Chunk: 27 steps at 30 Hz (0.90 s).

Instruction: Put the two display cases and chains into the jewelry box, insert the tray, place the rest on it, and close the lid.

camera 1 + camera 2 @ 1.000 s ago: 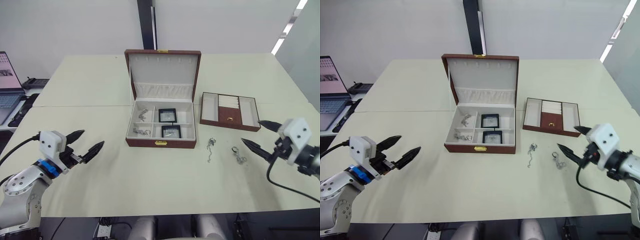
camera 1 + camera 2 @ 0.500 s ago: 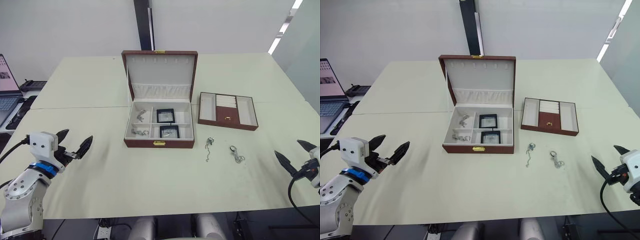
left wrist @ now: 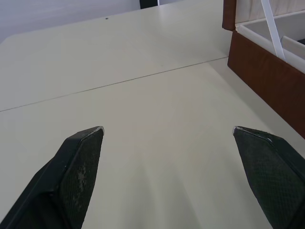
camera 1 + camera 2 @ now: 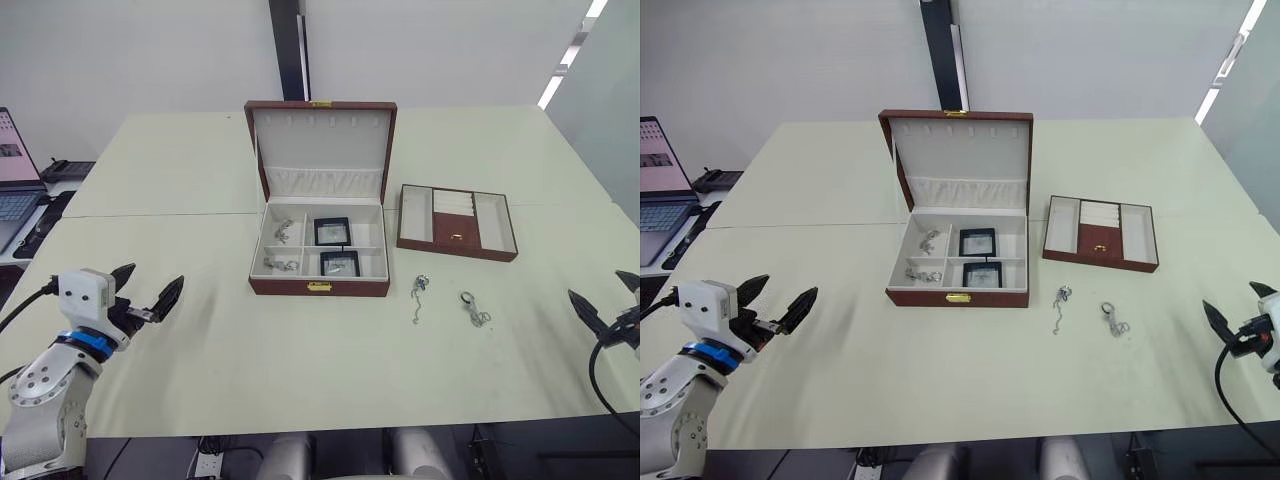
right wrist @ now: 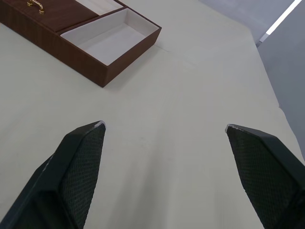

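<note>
The jewelry box [image 4: 320, 287] stands mid-table with its lid [image 4: 322, 140] upright and open. The two display cases [image 4: 333, 231] [image 4: 341, 263] lie in its right compartments, and chains [image 4: 283, 230] [image 4: 280, 264] lie in its left ones. To the box's right sits the tray [image 4: 455, 250], on the table. In front of the tray lie the rest: a thin chain [image 4: 419, 297] and a ring-topped short chain [image 4: 472, 308]. My left gripper [image 4: 157, 273] hangs open and empty over the front left of the table. At the far right edge my right gripper [image 4: 596, 284] is also open and empty.
A laptop [image 4: 12, 170] and a dark device sit on a side desk at the far left. A black post [image 4: 288, 50] rises behind the table. The left wrist view shows the box's side wall [image 3: 267, 71]; the right wrist view shows the tray's corner [image 5: 81, 45].
My right gripper has drawn back from the ring-topped chain to the table's right edge. My left gripper has pulled back to the left. The view itself shifted slightly.
</note>
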Each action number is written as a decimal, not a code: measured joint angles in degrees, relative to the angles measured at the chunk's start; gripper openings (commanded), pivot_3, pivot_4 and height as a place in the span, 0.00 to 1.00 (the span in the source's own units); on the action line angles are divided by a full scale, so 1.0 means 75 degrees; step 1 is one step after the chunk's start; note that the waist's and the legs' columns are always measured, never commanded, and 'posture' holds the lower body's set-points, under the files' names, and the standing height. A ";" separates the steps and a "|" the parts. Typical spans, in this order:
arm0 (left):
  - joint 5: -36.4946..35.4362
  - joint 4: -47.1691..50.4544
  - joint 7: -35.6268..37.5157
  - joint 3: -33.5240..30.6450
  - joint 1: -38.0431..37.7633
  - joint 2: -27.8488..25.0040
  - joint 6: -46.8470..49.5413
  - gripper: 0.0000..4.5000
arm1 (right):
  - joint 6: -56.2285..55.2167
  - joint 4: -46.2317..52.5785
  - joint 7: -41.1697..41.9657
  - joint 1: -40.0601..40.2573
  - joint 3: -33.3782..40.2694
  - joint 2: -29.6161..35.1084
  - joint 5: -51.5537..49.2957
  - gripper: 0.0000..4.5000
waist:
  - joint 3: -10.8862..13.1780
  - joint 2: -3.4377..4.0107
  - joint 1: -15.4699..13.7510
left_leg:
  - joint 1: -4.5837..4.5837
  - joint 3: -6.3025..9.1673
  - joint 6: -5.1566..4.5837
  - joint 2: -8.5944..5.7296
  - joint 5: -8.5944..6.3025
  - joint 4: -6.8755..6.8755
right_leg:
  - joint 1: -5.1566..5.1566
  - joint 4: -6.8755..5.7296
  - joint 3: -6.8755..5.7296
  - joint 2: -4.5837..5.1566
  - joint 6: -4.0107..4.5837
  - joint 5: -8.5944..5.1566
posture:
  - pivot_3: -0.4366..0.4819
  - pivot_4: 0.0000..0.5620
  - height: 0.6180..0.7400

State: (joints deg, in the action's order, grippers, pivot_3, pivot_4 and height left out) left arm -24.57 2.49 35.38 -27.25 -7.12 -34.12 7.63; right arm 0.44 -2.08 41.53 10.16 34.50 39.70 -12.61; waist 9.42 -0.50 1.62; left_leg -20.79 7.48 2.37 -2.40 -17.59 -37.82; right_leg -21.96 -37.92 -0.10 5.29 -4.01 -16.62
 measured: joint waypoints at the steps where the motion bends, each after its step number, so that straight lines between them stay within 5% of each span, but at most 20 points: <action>1: 0.0001 -0.0008 0.0003 -0.0039 -0.0031 0.0000 -0.0002 1.00 | 0.0000 -0.0016 -0.0048 0.0013 -0.0006 0.0000 0.0007 0.95 | 0.0000 0.0000 -0.0001 | 0.0000 0.0001 0.0000 0.0000 0.0000 0.0000 | 0.0000 0.0000 0.0000 0.0000 0.0000 0.0000 | 0.48 0.27 1.00; 16: -0.0105 -0.0543 0.0147 -0.0492 -0.0197 -0.0057 -0.0269 1.00 | 0.0075 -0.0042 -0.0298 0.0214 -0.0016 0.0073 -0.0132 0.98 | -0.0003 0.0002 -0.0001 | 0.0001 -0.0003 -0.0001 0.0000 -0.0001 0.0000 | 0.0000 0.0000 0.0005 -0.0001 0.0000 0.0000 | 0.48 0.27 1.00; 27: -0.0817 0.0566 0.2223 -0.0077 -0.0694 -0.0633 0.0034 1.00 | 0.0267 0.0530 -0.0426 0.0380 0.0036 0.0201 -0.0255 0.98 | -0.0004 0.0004 -0.0005 | 0.0000 -0.0006 -0.0002 0.0005 -0.0001 0.0000 | 0.0002 0.0001 0.0011 0.0000 0.0000 0.0000 | 0.48 0.27 1.00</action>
State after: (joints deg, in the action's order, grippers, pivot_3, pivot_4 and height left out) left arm -30.70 6.73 52.05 -27.82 -12.32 -38.87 7.89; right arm 2.44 1.90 38.33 13.01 34.77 41.21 -14.52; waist 9.40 -0.47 1.58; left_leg -20.79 7.43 2.35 -2.37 -17.60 -37.83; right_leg -21.95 -37.91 -0.02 5.29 -4.01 -16.62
